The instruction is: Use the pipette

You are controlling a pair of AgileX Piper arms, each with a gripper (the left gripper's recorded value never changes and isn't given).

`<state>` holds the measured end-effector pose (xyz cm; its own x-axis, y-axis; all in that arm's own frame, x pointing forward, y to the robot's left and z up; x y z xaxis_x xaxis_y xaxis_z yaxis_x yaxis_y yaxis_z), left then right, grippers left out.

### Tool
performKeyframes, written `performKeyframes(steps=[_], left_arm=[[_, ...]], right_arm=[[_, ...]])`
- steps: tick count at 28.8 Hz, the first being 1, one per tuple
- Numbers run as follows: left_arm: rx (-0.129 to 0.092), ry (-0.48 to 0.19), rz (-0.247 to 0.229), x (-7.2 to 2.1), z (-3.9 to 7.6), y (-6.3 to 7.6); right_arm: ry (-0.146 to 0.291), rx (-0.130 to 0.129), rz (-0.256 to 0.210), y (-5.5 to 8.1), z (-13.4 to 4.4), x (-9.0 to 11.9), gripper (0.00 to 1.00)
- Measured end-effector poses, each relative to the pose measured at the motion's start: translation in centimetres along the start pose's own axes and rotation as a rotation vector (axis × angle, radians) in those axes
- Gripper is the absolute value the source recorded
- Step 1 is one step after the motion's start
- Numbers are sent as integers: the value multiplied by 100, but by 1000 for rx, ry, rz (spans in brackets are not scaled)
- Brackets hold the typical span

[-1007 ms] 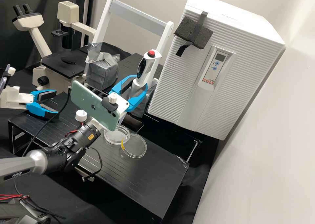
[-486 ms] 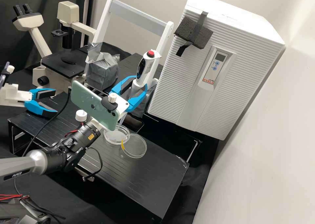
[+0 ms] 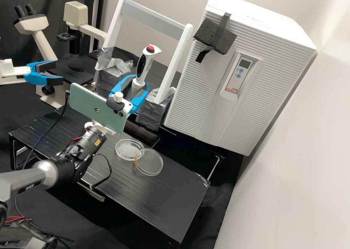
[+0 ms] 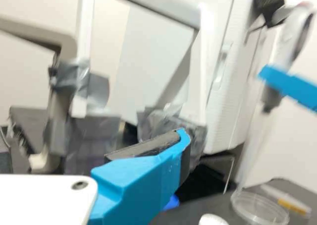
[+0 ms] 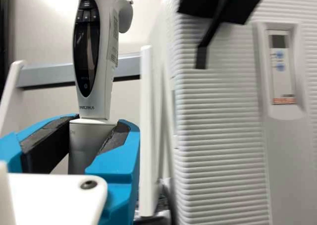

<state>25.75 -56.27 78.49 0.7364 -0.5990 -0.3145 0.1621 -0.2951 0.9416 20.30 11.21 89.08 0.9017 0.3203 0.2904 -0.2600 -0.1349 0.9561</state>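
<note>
A white electronic pipette (image 3: 144, 64) with a red top button stands upright in my right gripper (image 3: 132, 92), whose blue fingers are shut on its lower body. It hangs above the bench, behind and above two clear petri dishes (image 3: 129, 149) (image 3: 148, 161) on the black platform (image 3: 164, 199). The right wrist view shows the pipette (image 5: 96, 51) between the black pads (image 5: 47, 145) of the right gripper (image 5: 89, 148). My left gripper (image 3: 43, 73) is open and holds nothing, raised at the far left near the microscope. One left finger (image 4: 148, 173) shows in the left wrist view, with a dish (image 4: 260, 209) and the pipette (image 4: 293, 34) farther off.
A large white ribbed appliance (image 3: 237, 70) stands at the right. A white rack frame (image 3: 153, 19) with grey-taped feet (image 3: 111, 77) is just behind the pipette. A microscope (image 3: 54, 44) stands at the back left. A pale green phone (image 3: 97, 112) is mounted on the right wrist.
My right gripper has moved the pipette to the left, away from the petri dishes. My left gripper has risen and moved back toward the microscope.
</note>
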Motion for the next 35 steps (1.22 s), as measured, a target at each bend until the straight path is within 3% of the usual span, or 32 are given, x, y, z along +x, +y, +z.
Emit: performKeyframes(steps=[1,2,4,5,7,12,15,17,21,25,28,32,35], left_arm=[[2,-7,11,8,19,36],[4,-12,19,12,30,59],[3,-22,32,21,56,105],[7,-30,44,29,75,142],[5,-38,52,36,97,172],[13,-43,61,58,108,211],[-4,-42,62,73,109,229],[0,-45,71,103,116,272],[5,-43,101,162,105,407],[3,-30,133,208,70,563],[10,-19,158,233,49,685],[22,-24,189,233,62,800],[30,-34,207,226,100,866]], right_arm=[[3,-3,-9,10,-31,80,0],[-21,-1,-39,7,-54,214,0],[-23,14,-55,79,-213,604,0],[5,7,-49,127,-344,850,0],[59,-7,-24,186,-507,1049,0],[131,-48,5,222,-744,1204,0],[140,-53,0,181,-819,1263,0],[142,-47,-24,133,-884,1343,0],[104,-46,-125,-22,-950,1529,0],[55,-69,-193,-137,-942,1690,0],[3,-63,-237,-206,-899,1801,0],[-42,-38,-265,-256,-863,1884,0],[-65,-40,-273,-246,-830,1934,0]])
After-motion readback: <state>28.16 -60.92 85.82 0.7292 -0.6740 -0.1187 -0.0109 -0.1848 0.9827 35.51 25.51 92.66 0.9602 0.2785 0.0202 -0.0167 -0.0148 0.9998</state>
